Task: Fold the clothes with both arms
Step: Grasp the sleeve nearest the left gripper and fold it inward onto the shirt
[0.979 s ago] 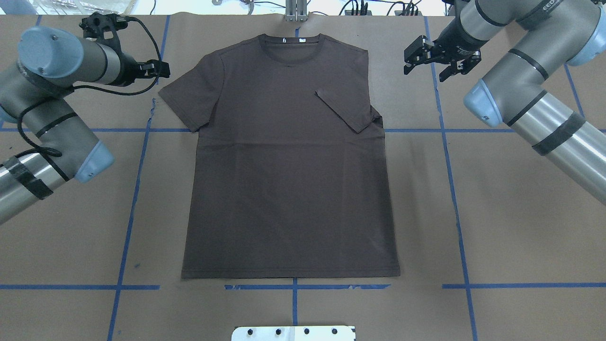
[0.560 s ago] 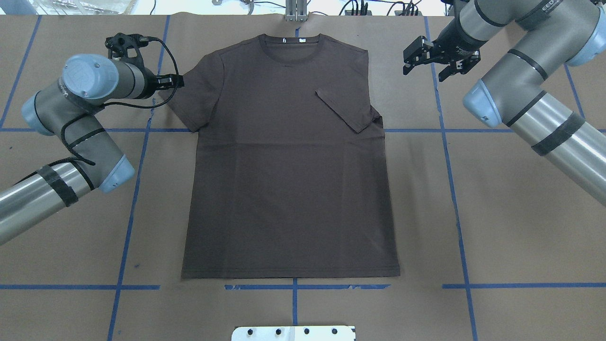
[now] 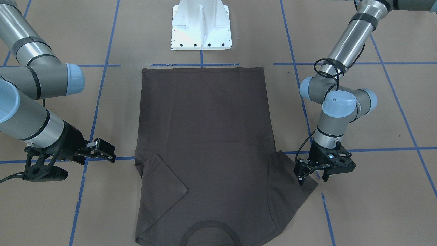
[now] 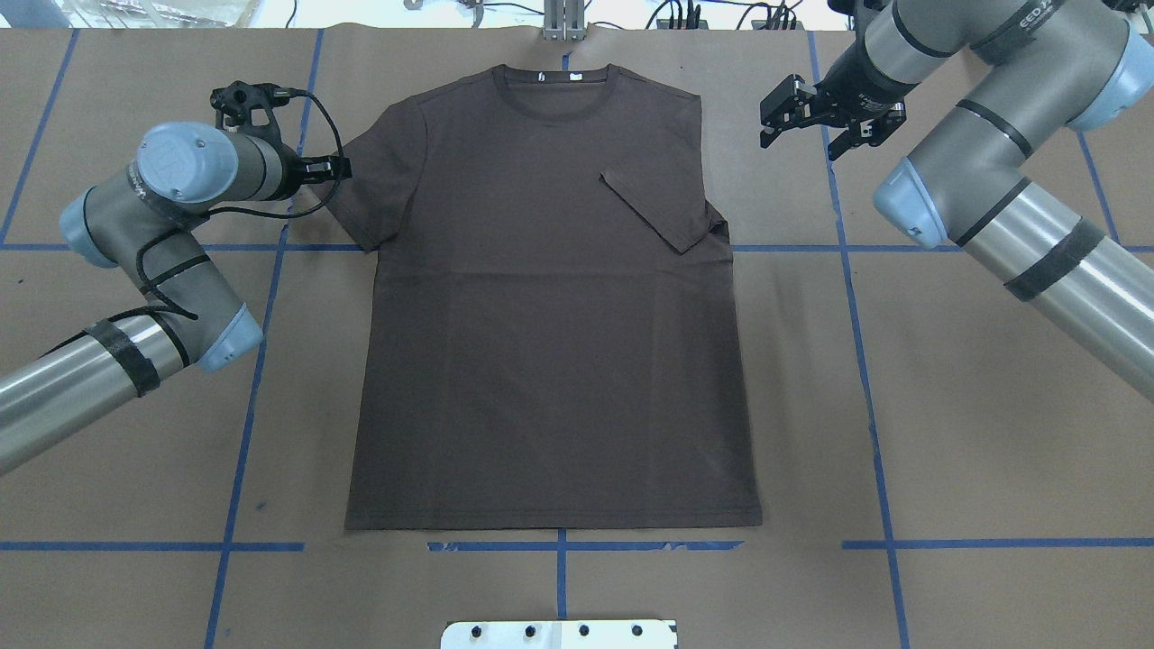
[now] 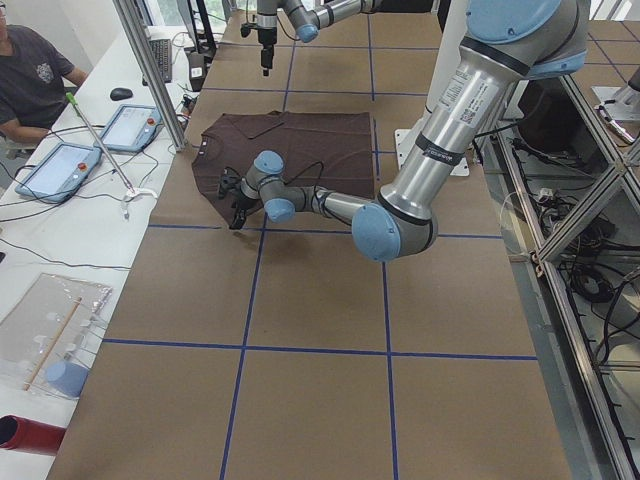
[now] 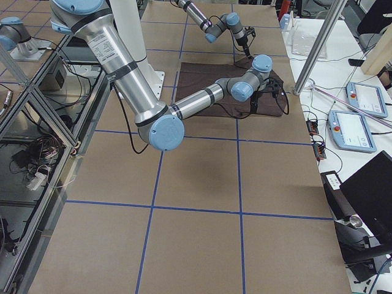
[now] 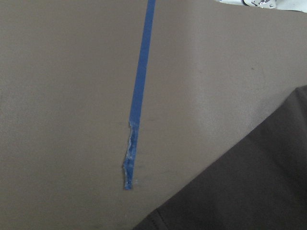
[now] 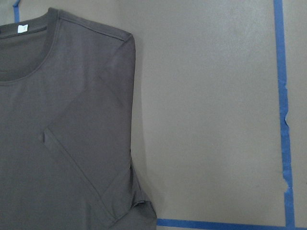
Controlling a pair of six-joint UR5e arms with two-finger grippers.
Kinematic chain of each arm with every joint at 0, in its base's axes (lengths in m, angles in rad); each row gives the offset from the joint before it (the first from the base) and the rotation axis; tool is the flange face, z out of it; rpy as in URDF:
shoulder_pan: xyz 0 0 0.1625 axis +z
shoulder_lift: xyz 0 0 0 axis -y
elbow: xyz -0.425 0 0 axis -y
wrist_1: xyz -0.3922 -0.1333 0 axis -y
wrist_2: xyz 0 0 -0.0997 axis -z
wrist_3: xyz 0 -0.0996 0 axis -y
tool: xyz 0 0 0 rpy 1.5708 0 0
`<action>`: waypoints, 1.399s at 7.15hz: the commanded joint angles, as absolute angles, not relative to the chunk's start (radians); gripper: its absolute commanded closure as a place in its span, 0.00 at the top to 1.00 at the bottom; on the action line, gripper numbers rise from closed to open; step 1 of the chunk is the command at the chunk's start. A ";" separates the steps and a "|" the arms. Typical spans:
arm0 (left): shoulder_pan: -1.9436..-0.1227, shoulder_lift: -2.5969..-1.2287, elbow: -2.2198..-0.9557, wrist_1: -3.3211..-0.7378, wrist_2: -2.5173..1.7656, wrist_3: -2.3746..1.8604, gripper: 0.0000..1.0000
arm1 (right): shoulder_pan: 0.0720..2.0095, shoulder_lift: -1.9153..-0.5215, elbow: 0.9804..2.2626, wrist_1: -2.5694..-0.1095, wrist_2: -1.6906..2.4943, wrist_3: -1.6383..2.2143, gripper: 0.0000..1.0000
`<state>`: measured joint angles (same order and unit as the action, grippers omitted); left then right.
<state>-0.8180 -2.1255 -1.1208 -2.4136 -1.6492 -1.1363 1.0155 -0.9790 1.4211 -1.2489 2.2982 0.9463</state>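
Brown table (image 4: 947,433) w/ blue tape (image 4: 992,543) grid; tape end torn in left wrist view; 2 tablets (image 5: 57,170) on white bench (image 5: 60,235) alongside; person (image 5: 30,72) seated nr tablets.

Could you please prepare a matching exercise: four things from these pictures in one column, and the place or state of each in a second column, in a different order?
Things
1. right sleeve of the dark brown T-shirt
2. left sleeve
3. black left gripper
4. black right gripper

Places or states
A. open, over the bare brown table, apart from the shirt
B. folded inward onto the shirt's body
C. spread flat, pointing outward
D. open, at the spread sleeve's outer edge

Pairs: 1-B, 2-C, 3-D, 4-A
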 commanded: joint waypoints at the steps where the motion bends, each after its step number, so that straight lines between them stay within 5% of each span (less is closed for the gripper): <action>1: -0.818 -2.128 -1.117 -2.419 -1.649 -1.129 0.59 | 1.012 -0.980 1.420 -1.249 2.298 0.945 1.00; 3: -0.818 -2.128 -1.118 -2.419 -1.649 -1.126 0.14 | 1.009 -0.980 1.419 -1.249 2.296 0.946 1.00; 4: -0.818 -2.128 -1.121 -2.416 -1.651 -1.126 0.00 | 1.009 -0.980 1.419 -1.249 2.295 0.946 1.00; 8: -0.819 -2.175 -1.325 -2.155 -1.663 -1.132 0.00 | 1.008 -0.991 1.422 -1.246 2.283 0.946 1.00; 10: -0.780 -2.325 -1.303 -2.059 -1.666 -1.289 0.00 | 1.009 -0.996 1.425 -1.241 2.283 0.946 1.00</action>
